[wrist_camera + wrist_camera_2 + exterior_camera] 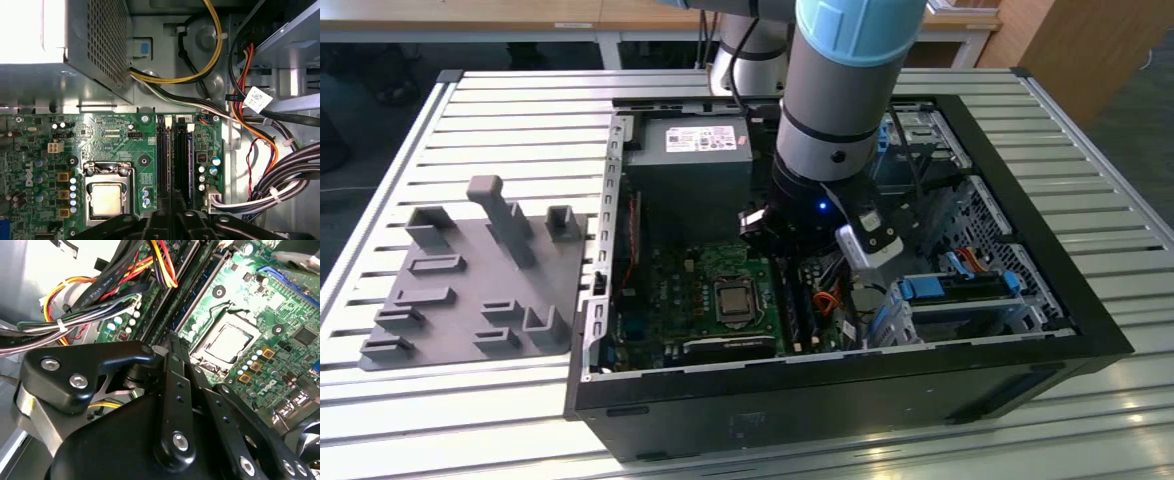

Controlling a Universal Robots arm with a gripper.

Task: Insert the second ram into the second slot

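Arm: the robot arm (834, 90) reaches down into the open computer case (1014, 330), which lies on a slatted table (480, 110)
Gripper: the gripper (172, 220) hangs low over the motherboard (115, 145), directly above the memory slots (172, 155); in the second wrist view its black fingers (172, 390) stand drawn close together
Grip: whether anything is pinched between the fingers cannot be told (their tips are hidden behind the gripper's own body)
Second ram: a thin blue edge (190, 165) runs along one of the slots just ahead of the fingers in the first wrist view; it seems to be a stick sitting in a slot, though which slot cannot be told
Processor socket: the socket (106, 197) lies just to one side of the gripper, on the board
Cables: a bundle of black, red, orange and yellow cables (260, 150) runs on the gripper's other side
Power supply: the grey power supply (687, 150) sits beyond the gripper, at the far end of the case
Tray: a grey fixture tray (467, 280) lies outside the case, well apart from the gripper
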